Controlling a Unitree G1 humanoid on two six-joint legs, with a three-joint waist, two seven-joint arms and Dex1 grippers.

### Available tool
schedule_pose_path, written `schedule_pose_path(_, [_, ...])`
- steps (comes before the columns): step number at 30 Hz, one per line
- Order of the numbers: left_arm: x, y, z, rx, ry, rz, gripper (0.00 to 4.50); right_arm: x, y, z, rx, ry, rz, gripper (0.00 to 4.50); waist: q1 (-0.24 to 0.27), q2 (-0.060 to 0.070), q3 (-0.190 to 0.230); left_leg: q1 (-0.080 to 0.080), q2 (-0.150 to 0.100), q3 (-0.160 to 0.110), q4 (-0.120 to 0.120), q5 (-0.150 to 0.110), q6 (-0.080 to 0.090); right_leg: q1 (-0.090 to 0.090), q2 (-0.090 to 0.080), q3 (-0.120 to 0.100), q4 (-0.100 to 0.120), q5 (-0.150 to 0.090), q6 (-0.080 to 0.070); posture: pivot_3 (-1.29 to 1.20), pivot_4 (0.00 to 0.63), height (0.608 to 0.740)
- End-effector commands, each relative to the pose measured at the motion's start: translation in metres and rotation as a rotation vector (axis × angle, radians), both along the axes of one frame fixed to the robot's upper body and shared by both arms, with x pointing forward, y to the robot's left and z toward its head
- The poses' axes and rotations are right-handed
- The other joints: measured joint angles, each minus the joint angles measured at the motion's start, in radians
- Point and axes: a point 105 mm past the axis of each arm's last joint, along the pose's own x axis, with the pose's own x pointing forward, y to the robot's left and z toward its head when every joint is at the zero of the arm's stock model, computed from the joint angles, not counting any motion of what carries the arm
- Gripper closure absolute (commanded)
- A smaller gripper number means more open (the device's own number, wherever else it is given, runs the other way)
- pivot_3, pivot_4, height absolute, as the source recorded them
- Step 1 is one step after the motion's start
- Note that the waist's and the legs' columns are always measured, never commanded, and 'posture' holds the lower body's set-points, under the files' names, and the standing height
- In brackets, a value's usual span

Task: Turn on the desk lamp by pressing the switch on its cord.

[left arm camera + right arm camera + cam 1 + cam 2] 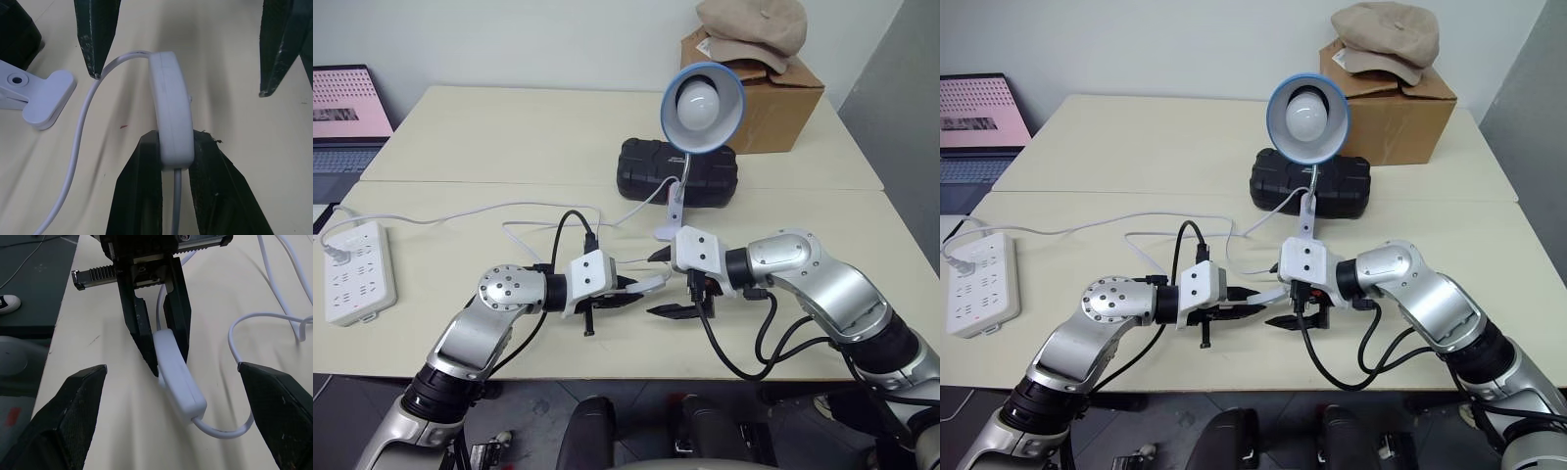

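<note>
The left gripper (pixel 175 147) pinches one end of the switch (pixel 171 110) between its nearly closed black fingers, holding it well above the table (pixel 509 137) a little in front of the desk lamp (pixel 702 103). The right gripper (pixel 663 282), jaws spread wide and holding nothing, faces it with its tips on either side of the switch's free end. The cord (pixel 460 213) runs from the switch back past the lamp's clip base towards the power strip (pixel 354 271), well to the lamp's left.

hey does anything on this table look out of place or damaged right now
Nothing looks damaged or spilled. The one oddity is a beige cap lying on the cardboard box. The desk lamp stands upright, unlit.
</note>
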Motion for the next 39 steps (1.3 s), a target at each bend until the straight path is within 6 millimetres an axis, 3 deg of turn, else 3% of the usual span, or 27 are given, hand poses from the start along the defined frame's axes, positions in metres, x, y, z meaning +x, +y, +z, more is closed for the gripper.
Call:
schedule_pose_path(1, [-0.0032,-0.0071,0.0106,-0.014,-0.041,-0.024,4.09,-0.0012,0.0043,0.0033,0.001,-0.037,0.025,0.36,0.0,0.0,0.0,0.0,0.0,0.0,0.0,0.0,0.0,0.0,0.0,0.0,0.0,0.0,0.0,0.0,0.15,0.74])
schedule_pose_path(3, [-0.0028,-0.0085,0.0136,-0.023,-0.04,-0.023,4.09,-0.0002,0.0048,0.0018,-0.001,-0.036,0.02,0.63,0.0,0.0,0.0,0.0,0.0,0.0,0.0,0.0,0.0,0.0,0.0,0.0,0.0,0.0,0.0,0.0,0.15,0.74])
schedule_pose_path(13, [-0.0023,-0.0112,0.019,-0.031,-0.039,-0.022,4.09,0.0029,0.0043,-0.0022,-0.014,-0.049,0.014,3.34,0.0,0.0,0.0,0.0,0.0,0.0,0.0,0.0,0.0,0.0,0.0,0.0,0.0,0.0,0.0,0.0,0.15,0.74])
schedule_pose_path(15, [-0.0018,-0.011,0.0189,-0.025,-0.042,-0.023,4.09,0.0031,0.0039,-0.0021,-0.016,-0.051,0.019,3.62,0.0,0.0,0.0,0.0,0.0,0.0,0.0,0.0,0.0,0.0,0.0,0.0,0.0,0.0,0.0,0.0,0.15,0.74])
schedule_pose_path(27, [-0.0002,-0.0104,0.0199,-0.022,-0.055,-0.019,4.09,-0.001,0.0036,-0.0003,0.001,-0.041,0.062,3.71,0.0,0.0,0.0,0.0,0.0,0.0,0.0,0.0,0.0,0.0,0.0,0.0,0.0,0.0,0.0,0.0,0.15,0.74])
schedule_pose_path(28, [-0.0002,-0.0103,0.0199,-0.021,-0.055,-0.02,4.09,-0.001,0.0038,0.0004,0.007,-0.039,0.062,3.04,0.0,0.0,0.0,0.0,0.0,0.0,0.0,0.0,0.0,0.0,0.0,0.0,0.0,0.0,0.0,0.0,0.15,0.74])
schedule_pose_path(34, [0.0005,-0.0088,0.0193,-0.007,-0.066,-0.016,4.09,0.0043,0.0001,0.0015,-0.019,-0.053,0.027,1.52,0.0,0.0,0.0,0.0,0.0,0.0,0.0,0.0,0.0,0.0,0.0,0.0,0.0,0.0,0.0,0.0,0.15,0.74])
schedule_pose_path(39, [0.0009,-0.0086,0.0191,-0.003,-0.071,-0.015,4.09,0.0042,-0.0028,-0.0023,-0.047,-0.052,0.026,1.48,0.0,0.0,0.0,0.0,0.0,0.0,0.0,0.0,0.0,0.0,0.0,0.0,0.0,0.0,0.0,0.0,0.15,0.74])
